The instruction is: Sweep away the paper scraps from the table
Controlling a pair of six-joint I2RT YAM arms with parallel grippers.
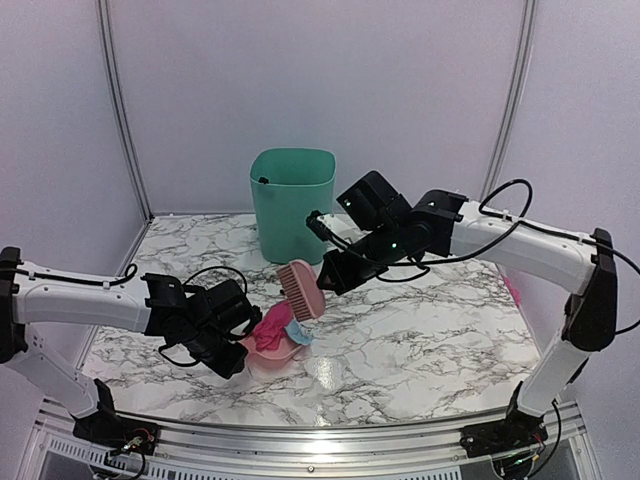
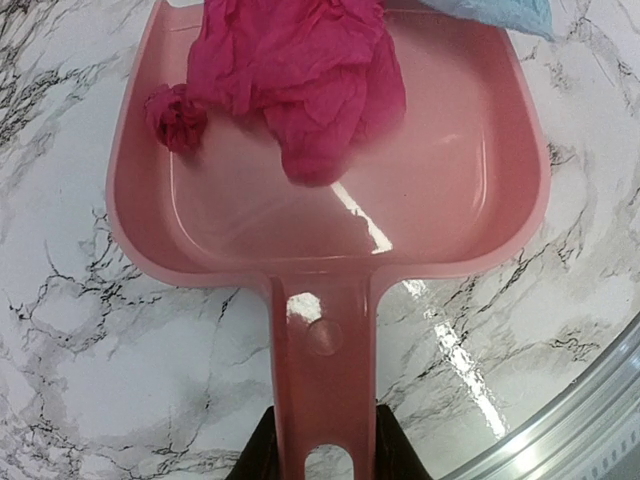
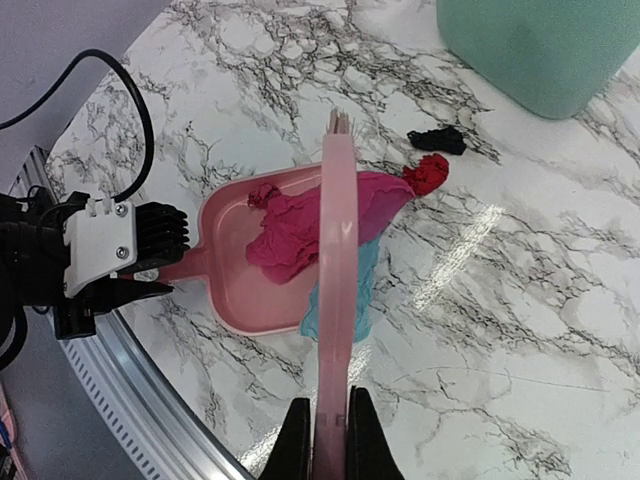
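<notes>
Paper scraps [image 3: 290, 240]: where do they lie right now? (Op.)

Four noted. Big magenta scrap [image 2: 300, 80] sits inside the dustpan [image 2: 330, 230]. Light blue scrap [image 3: 365, 295] straddles the pan's open lip, partly under the brush [image 3: 338, 250]. Red scrap [image 3: 428, 175] and black scrap [image 3: 437, 140] lie loose on the table [image 3: 520, 330], upper right of centre in your right wrist view. (Obs.)

What are my tools holding? (Op.)

Your left gripper [image 2: 328, 455] is clamped narrow on the dustpan handle, with the pan flat on the marble. Your right gripper [image 3: 328, 440] is closed tight on the brush handle. The brush hangs edge-on over the pan's mouth. Whether the bristles touch anything, I cannot tell. (Obs.)

Which way do I go? (Op.)

Red and black lie to the right of the brush in that view, off the pan's far corner, toward the bin [image 3: 530, 50]. Red is just beside the magenta, black just beyond red. The brush's long axis runs bottom to top of the frame, across the pan mouth. My judgement: you carry the brush past the black one on the bin side, then draw back leftward to the lip. Your right arm is nearer and has the brush; your left only steadies the pan. Mind the blue one, since a careless pass could knock it off the lip. (Obs.)
</notes>
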